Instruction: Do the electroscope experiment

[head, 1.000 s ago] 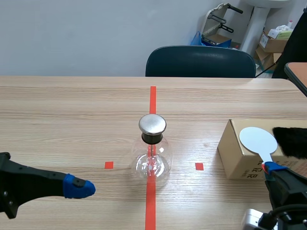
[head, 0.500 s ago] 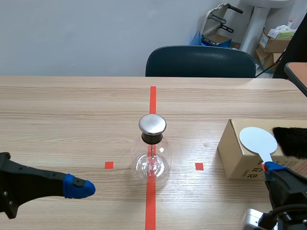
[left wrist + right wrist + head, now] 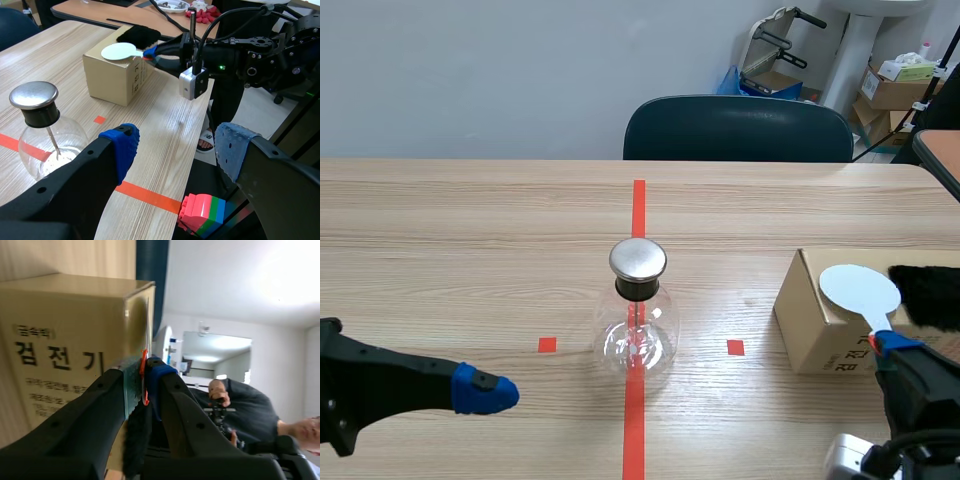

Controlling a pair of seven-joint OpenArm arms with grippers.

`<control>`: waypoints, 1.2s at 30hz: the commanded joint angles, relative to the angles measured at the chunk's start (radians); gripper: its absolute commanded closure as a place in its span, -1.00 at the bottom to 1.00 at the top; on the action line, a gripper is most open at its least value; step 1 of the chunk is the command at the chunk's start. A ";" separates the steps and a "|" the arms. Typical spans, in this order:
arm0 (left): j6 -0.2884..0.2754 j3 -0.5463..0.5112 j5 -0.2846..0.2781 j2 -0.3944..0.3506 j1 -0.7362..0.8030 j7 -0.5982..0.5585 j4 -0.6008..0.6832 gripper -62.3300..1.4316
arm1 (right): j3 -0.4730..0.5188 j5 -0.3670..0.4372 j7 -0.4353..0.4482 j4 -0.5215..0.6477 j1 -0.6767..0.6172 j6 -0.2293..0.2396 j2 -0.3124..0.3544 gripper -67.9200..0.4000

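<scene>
1. Two arms in play, and only the right one has a job right now. The right gripper (image 3: pixel 143 376) is pinched on the thin red handle of the white paddle (image 3: pixel 860 292), fingers nearly together with just that handle between them.
2. The paddle's round disc sits over the top of the cardboard box (image 3: pixel 808 325), with its handle poking off the near edge. From these angles we can't tell if the disc rests on the box or is just clear of it. We reckon it's staged up there so the fingers can get round the handle without scraping the table (image 3: pixel 470 230).
3. Just beside the disc on the box top is a black fuzzy pad (image 3: pixel 928 295). We take it for the thing you rub the paddle on to charge it, which would explain parking the two together.
4. The electroscope (image 3: pixel 638 325), a glass flask with a metal cap (image 3: pixel 638 259), stands upright mid-table on the red tape line (image 3: pixel 638 205), well apart from the box. The cap is bare on top, so a charged disc can be brought straight to it.
5. The left gripper (image 3: pixel 175 147) hangs fairly high off to the flask's left, fingers partly open and holding nothing. Our guess is it's parked there so it won't bump the glass.
</scene>
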 commanded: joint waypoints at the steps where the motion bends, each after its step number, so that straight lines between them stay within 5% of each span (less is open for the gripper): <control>1: -0.003 -0.005 -0.010 0.008 0.000 -0.015 0.008 -0.16 | 0.008 0.002 -0.005 0.037 0.006 -0.019 0.011 0.96; 8: 0.053 -0.005 -0.010 0.008 0.000 -0.015 0.008 -0.11 | -0.034 -0.002 -0.067 0.137 0.007 -0.018 0.019 0.96; 14: 0.078 0.002 -0.010 0.008 -0.020 -0.015 -0.010 0.66 | -0.165 -0.064 -0.238 0.177 0.041 -0.018 0.055 0.96; 24: 0.077 0.166 -0.013 0.124 -0.284 0.035 -0.212 0.83 | -0.348 -0.210 -0.496 0.177 0.121 -0.018 0.089 0.96; 33: 0.077 0.316 -0.014 0.225 -0.521 0.038 -0.439 0.84 | -0.454 -0.271 -0.599 0.176 0.143 -0.005 0.103 0.96; 36: 0.078 0.354 -0.014 0.259 -0.585 0.048 -0.502 0.84 | -0.478 -0.271 -0.617 0.176 0.143 0.035 0.103 0.96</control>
